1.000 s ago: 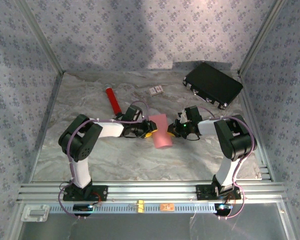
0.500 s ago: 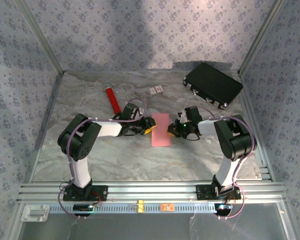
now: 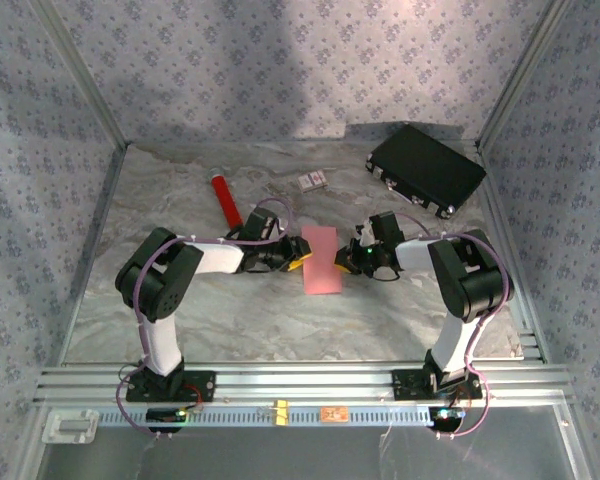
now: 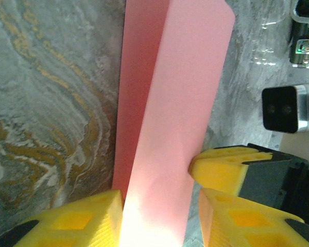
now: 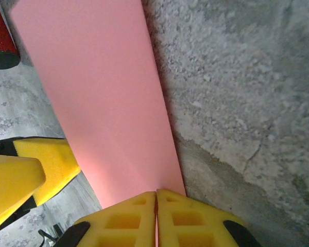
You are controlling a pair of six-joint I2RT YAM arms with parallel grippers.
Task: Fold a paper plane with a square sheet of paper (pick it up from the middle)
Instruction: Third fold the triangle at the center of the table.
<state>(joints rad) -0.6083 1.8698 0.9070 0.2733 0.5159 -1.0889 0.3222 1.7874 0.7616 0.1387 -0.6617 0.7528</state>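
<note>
since a second ago the square sheet of paper (image 3: 321,260) has sunk from a bulging, half-raised curl to a flat, narrow rectangle; the arms have hardly shifted.

the right gripper (image 5: 155,206) has its yellow pads pressed tight together on the edge of the sheet, with no gap between them in the right wrist view. the left gripper (image 4: 159,218) stands a little under half open, the sheet's end running between its pads, clamped on nothing. one yellow pad of the right gripper touches the paper's edge just beside it.

the sheet is plain pink, doubled over on itself. in the left wrist view its upper layer looks paler and a darker strip of the lower layer shows along one side. it lies on the marbled table (image 3: 280,320), midway between the two grippers.

in the top view both arms are bent at the elbow with forearms low and turned inward, meeting the sheet from its left and right sides.

further out lie a red cylinder (image 3: 225,200) beyond the left arm, a small printed card (image 3: 312,181) behind the sheet, and a black case (image 3: 425,168) at the far right.
</note>
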